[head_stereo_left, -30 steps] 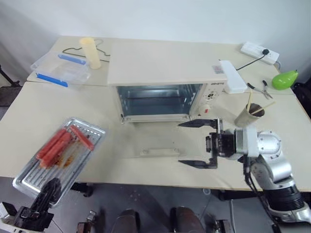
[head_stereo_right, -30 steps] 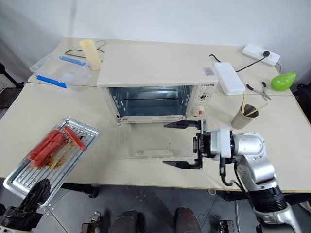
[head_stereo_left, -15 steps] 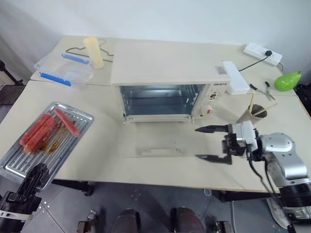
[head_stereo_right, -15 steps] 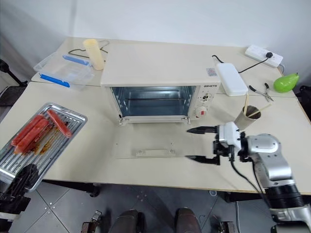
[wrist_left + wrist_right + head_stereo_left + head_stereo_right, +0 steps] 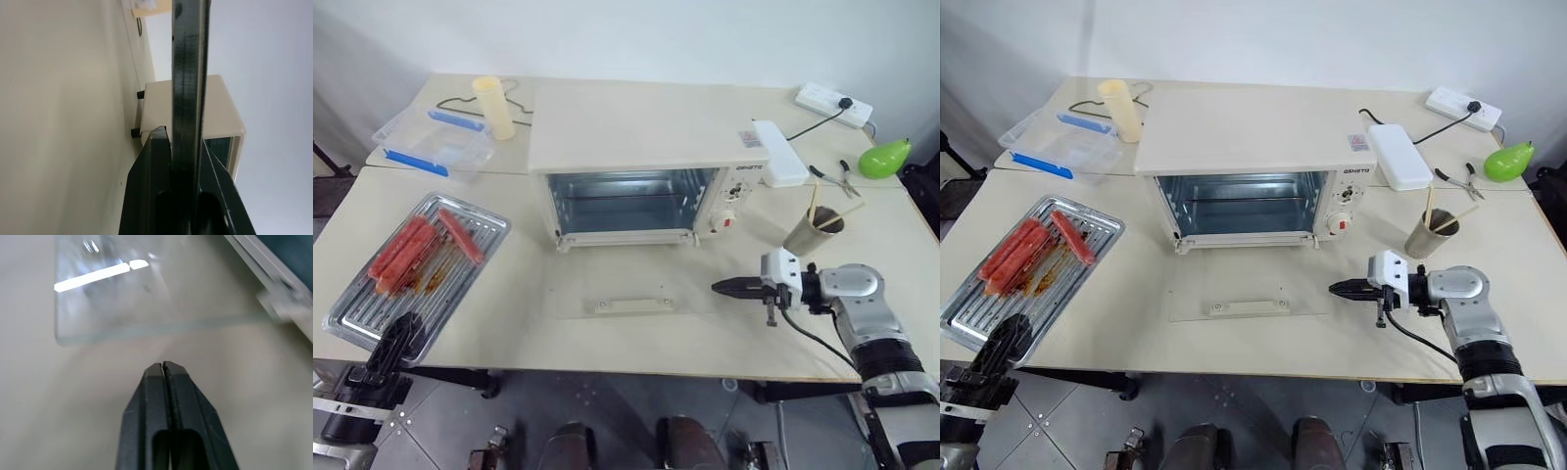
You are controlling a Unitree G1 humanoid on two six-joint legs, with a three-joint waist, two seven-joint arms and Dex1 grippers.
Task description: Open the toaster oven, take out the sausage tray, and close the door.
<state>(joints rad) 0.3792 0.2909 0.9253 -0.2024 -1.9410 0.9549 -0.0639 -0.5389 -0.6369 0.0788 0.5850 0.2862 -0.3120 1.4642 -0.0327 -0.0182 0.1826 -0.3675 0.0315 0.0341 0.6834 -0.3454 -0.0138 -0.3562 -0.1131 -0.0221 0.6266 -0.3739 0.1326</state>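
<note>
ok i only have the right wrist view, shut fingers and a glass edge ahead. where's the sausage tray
observer: out of the oven, at the table's front left corner. the left gripper is shut on the near edge of the sausage tray
operator: anything left inside the oven
observer: no, the toaster oven looks empty inside
operator: and the glass i'm seeing
observer: that's the door, lying open and flat on the table in front of the oven. the right gripper is off its right edge, not touching it
</note>
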